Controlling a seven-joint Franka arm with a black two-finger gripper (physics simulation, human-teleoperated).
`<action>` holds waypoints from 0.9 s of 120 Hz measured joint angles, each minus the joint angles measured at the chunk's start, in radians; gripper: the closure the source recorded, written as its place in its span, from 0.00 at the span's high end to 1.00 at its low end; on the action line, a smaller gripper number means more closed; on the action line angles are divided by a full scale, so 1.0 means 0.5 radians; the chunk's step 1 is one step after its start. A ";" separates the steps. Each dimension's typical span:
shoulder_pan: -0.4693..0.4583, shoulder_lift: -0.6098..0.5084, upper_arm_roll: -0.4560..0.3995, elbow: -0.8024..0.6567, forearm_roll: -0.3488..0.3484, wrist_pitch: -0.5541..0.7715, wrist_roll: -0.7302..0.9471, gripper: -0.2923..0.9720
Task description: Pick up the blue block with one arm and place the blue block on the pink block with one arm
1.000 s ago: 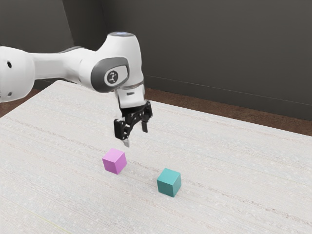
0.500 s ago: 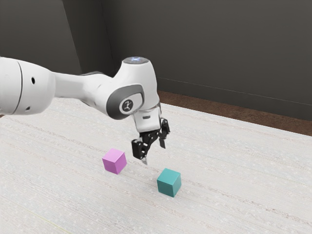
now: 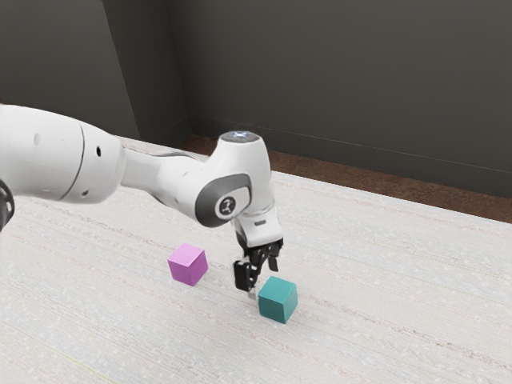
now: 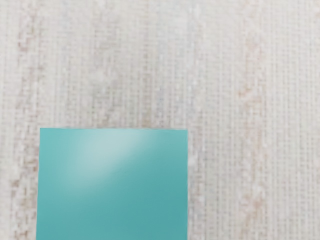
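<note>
The blue block [image 3: 278, 299], teal in colour, rests on the white table [image 3: 400, 264]. The pink block [image 3: 187, 265] sits apart from it, toward the exterior view's left. My gripper [image 3: 258, 280] hangs low, just above the blue block's upper left edge, its fingers open and nothing between them. In the wrist view the blue block [image 4: 112, 185] lies flat and square just under my hand.
A dark wall [image 3: 360, 72] and a strip of brown floor [image 3: 384, 180] run behind the table's far edge. My arm [image 3: 144, 180] reaches in from the exterior view's left, above the pink block.
My hand has moved toward the exterior view's right and down, from above the pink block to just over the blue block. Both blocks stay where they were.
</note>
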 joint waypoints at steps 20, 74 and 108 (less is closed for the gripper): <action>-0.011 0.047 -0.001 0.005 -0.020 0.086 -0.060 0.77; -0.014 0.186 -0.002 0.045 -0.013 0.201 -0.159 0.77; -0.045 0.227 -0.002 0.042 0.108 0.227 -0.163 0.77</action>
